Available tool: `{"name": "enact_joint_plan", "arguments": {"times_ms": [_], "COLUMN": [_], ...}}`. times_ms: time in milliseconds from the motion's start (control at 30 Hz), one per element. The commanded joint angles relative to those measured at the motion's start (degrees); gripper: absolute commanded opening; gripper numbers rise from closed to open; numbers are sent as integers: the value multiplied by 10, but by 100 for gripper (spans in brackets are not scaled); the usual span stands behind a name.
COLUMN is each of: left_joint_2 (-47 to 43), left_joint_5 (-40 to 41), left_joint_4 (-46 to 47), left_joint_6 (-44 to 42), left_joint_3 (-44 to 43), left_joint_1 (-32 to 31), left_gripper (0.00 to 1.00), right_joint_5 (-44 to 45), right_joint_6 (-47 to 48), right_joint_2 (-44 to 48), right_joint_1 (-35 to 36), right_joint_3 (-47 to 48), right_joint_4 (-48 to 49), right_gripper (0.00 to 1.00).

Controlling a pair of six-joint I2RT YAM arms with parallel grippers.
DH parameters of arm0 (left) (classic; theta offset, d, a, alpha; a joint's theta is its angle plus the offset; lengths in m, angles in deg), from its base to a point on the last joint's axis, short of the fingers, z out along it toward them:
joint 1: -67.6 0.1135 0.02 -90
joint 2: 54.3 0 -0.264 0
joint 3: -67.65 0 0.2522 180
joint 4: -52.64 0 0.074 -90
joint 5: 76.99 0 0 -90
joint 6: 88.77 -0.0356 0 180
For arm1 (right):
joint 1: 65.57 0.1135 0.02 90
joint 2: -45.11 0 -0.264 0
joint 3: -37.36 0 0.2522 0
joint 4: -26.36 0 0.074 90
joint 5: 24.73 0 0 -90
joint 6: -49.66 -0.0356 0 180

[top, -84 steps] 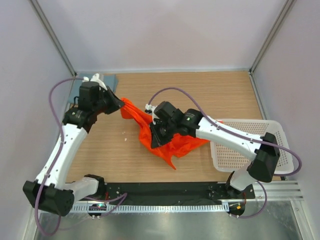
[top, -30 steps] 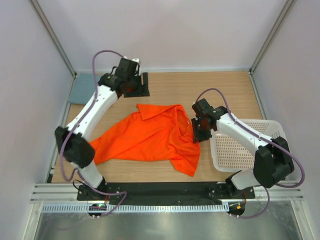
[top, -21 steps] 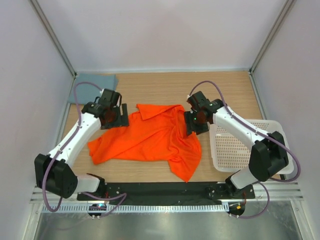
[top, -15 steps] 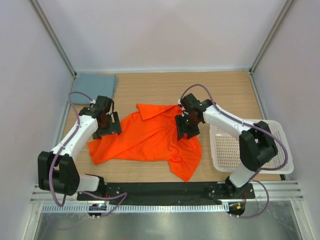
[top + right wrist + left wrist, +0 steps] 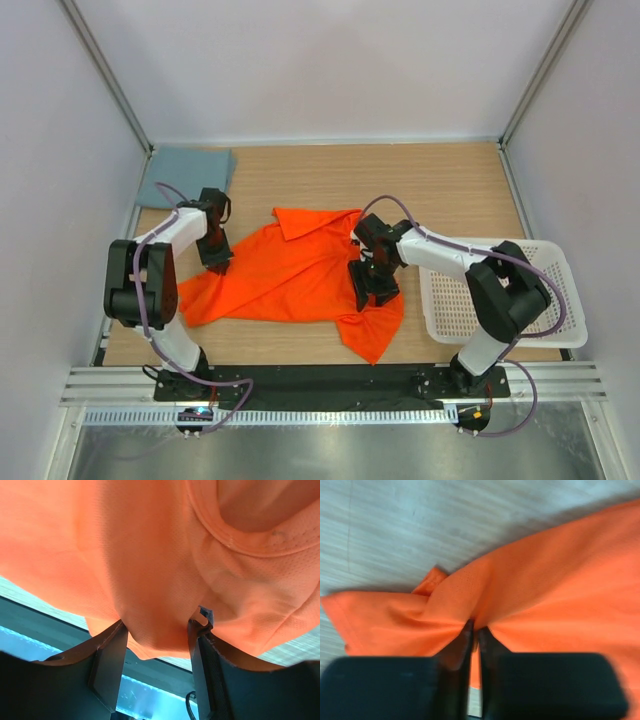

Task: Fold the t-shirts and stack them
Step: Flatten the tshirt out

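Note:
The bright orange t-shirt (image 5: pixel 290 275) lies spread and wrinkled in the middle of the wooden table. My left gripper (image 5: pixel 216 264) sits at its left edge. In the left wrist view this gripper (image 5: pixel 474 630) is shut on a pinched fold of the orange fabric (image 5: pixel 540 580). My right gripper (image 5: pixel 372 290) is over the shirt's right side. In the right wrist view the right gripper (image 5: pixel 157 630) stands open, with the orange cloth (image 5: pixel 150 570) bulging between the fingers. The grey-blue t-shirt (image 5: pixel 186 172) lies folded flat at the back left corner.
A white perforated basket (image 5: pixel 455 310) stands at the right, close beside the right arm. A black strip (image 5: pixel 320 375) and a metal rail run along the near edge. Side walls close in the table left, right and back.
The left arm swung from the back of the table to the shirt's left edge and shut on it. The right gripper opened and moved right and down over the shirt's right side.

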Motion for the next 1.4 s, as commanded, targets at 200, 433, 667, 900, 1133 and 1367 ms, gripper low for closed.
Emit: {"name": "enact_joint_plan", "arguments": {"times_ms": [200,433,667,900,1133,1367], "left_joint_2": [-67,-26,107,-136,-308,-378], "left_joint_5": [63,23,62,28,-104,-108], "left_joint_4": [-26,55,-51,-7,-3,41], "left_joint_6": [-19,-64,-96,-40,47,111], "left_joint_3": [-164,-254,-438,-173,66,175], "left_joint_1": [2,2,5,6,5,5], "left_gripper": [0,3,68,74,72,77], "right_joint_5": [-1,0,0,-26,-63,-60], "right_joint_6": [-15,-23,-44,-74,-108,-137], "right_joint_2": [19,28,69,126,139,127], "right_joint_1": [-1,-1,-1,1,11,13], "right_joint_3": [25,41,22,-92,-159,-172], "right_joint_4": [22,13,-1,54,113,156], "right_gripper": [57,59,59,63,67,58]}}
